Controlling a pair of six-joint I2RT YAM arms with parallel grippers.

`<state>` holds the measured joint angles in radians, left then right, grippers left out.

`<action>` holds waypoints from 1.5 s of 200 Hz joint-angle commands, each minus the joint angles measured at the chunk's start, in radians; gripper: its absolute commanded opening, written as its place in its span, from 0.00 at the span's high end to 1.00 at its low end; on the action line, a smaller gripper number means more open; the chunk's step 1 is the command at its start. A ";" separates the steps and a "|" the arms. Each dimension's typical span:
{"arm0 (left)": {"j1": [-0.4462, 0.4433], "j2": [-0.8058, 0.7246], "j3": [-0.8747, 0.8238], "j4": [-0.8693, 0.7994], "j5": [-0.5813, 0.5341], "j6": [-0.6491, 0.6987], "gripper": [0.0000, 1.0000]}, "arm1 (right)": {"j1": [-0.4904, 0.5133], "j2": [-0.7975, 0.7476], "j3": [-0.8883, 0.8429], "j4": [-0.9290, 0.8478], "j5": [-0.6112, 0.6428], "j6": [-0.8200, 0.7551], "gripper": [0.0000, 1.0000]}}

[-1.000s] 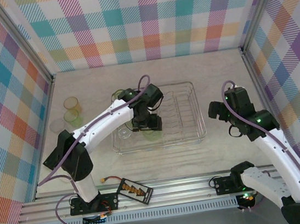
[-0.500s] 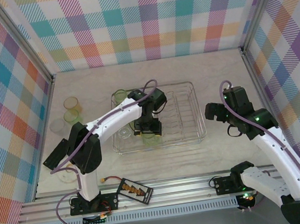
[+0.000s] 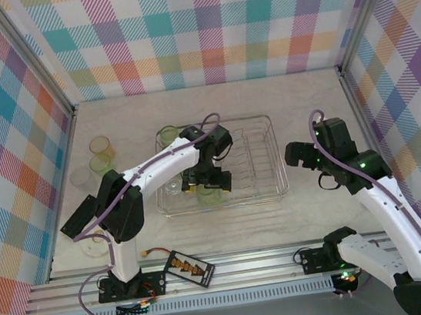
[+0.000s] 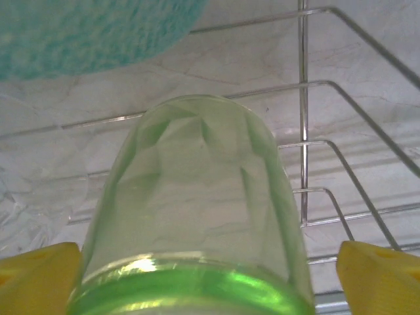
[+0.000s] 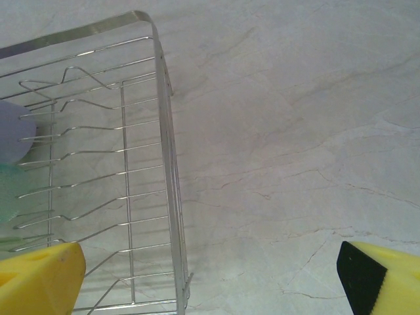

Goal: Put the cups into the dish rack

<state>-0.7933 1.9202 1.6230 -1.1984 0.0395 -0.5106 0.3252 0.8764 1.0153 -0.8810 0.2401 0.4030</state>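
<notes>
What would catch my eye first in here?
The loud plaid walls surround everything. In the middle, the left arm reaches into the wire dish rack, a light green cup between the left gripper's spread yellow fingers. More cups stand left of the rack.

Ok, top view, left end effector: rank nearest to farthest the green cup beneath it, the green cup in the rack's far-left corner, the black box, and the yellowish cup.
From the left end effector:
1. Green cup beneath it, inside the dish rack.
2. Corner green cup, rack's far-left corner.
3. Black box, at the near edge.
4. Yellowish cup, far left, outside the rack.
</notes>
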 commanded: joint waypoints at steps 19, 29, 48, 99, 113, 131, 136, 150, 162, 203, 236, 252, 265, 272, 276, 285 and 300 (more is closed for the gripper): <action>0.006 -0.024 -0.003 -0.047 -0.015 0.014 0.00 | -0.006 0.001 0.037 -0.001 -0.014 -0.001 0.01; 0.005 -0.036 0.001 -0.052 -0.009 0.013 0.00 | -0.005 -0.001 0.037 -0.001 -0.014 0.000 0.01; 0.004 -0.059 0.014 -0.068 -0.001 0.015 0.00 | -0.005 -0.001 0.037 -0.001 -0.020 0.007 0.01; -0.001 -0.182 0.067 -0.063 0.025 0.032 0.00 | -0.005 0.006 0.032 0.018 -0.033 0.041 0.01; -0.004 -0.224 0.089 -0.063 -0.010 0.035 0.00 | -0.005 0.010 0.033 0.020 -0.030 0.051 0.01; -0.004 -0.302 0.109 -0.046 -0.101 0.045 0.00 | -0.005 0.013 0.034 0.020 -0.024 0.059 0.01; -0.004 -0.330 0.108 -0.035 -0.140 0.047 0.00 | -0.005 0.010 0.035 0.020 -0.023 0.061 0.01; -0.001 -0.423 0.068 0.034 -0.255 0.068 0.00 | -0.005 0.009 0.034 0.024 -0.023 0.064 0.01; 0.009 -0.528 -0.012 0.138 -0.346 0.123 0.00 | -0.005 0.005 0.032 0.032 -0.031 0.067 0.01; 0.311 -0.878 -0.342 0.454 -0.338 0.301 0.00 | -0.005 -0.007 0.028 0.048 -0.045 0.063 0.01; 0.652 -0.705 -0.204 0.160 -0.296 0.336 0.01 | -0.005 0.003 0.024 0.057 -0.051 0.065 0.01; 0.766 -0.592 -0.154 0.096 -0.223 0.340 0.02 | -0.006 0.016 0.024 0.065 -0.061 0.066 0.01; 0.847 -0.530 -0.139 0.105 -0.118 0.335 0.05 | -0.005 0.023 0.025 0.068 -0.068 0.064 0.01; 0.882 -0.497 -0.124 0.112 -0.074 0.331 0.08 | -0.005 0.025 0.025 0.068 -0.069 0.063 0.01; 0.895 -0.479 -0.112 0.114 -0.058 0.329 0.10 | -0.005 0.026 0.024 0.069 -0.069 0.062 0.01; 0.916 -0.433 -0.081 0.117 -0.034 0.324 0.14 | -0.006 0.027 0.021 0.072 -0.070 0.055 0.01; 0.925 -0.352 -0.023 0.132 -0.011 0.317 0.19 | -0.005 0.027 0.011 0.088 -0.075 0.047 0.01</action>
<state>0.1017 1.5166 1.4960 -1.0367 -0.0845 -0.1967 0.3252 0.9047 1.0225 -0.8288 0.1848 0.4568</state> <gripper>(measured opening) 0.832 0.990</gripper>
